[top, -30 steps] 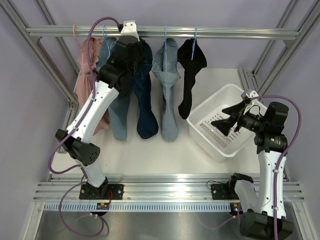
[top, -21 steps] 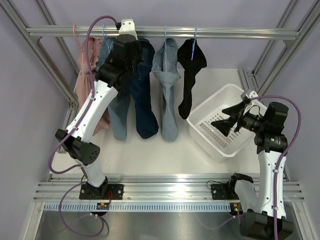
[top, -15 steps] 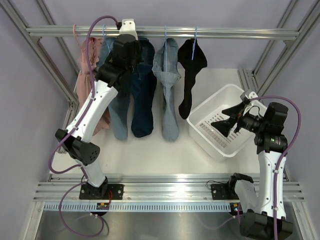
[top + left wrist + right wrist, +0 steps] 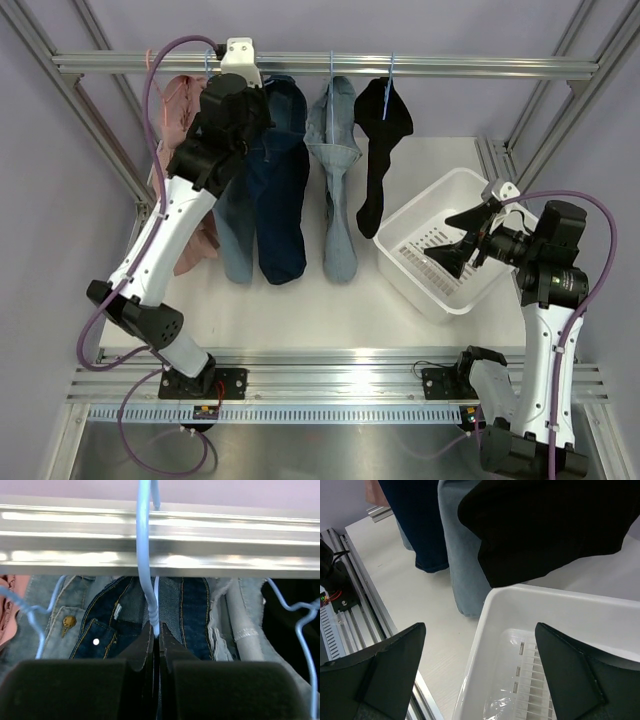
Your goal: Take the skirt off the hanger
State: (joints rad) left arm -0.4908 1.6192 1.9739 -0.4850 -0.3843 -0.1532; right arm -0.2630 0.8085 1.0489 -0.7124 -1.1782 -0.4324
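Note:
A dark blue denim skirt (image 4: 280,200) hangs from a light blue hanger (image 4: 144,555) hooked over the metal rail (image 4: 450,66). My left gripper (image 4: 248,82) is up at the rail and shut on the hanger's neck, seen in the left wrist view (image 4: 156,630) just above the skirt's waistband (image 4: 107,625). My right gripper (image 4: 455,243) is open and empty, hovering over the white basket (image 4: 420,215). In the right wrist view (image 4: 480,627) the skirt's hem (image 4: 415,525) shows at the top left.
Beside the skirt hang a pink garment (image 4: 180,110), a light denim piece (image 4: 232,230), another light denim piece (image 4: 338,190) and a black garment (image 4: 380,150). Frame posts stand at both sides. Aluminium base rails (image 4: 330,375) run along the near edge.
My left arm has swung left and up along the rail, and the dark skirt has shifted left with it. The right arm has barely moved.

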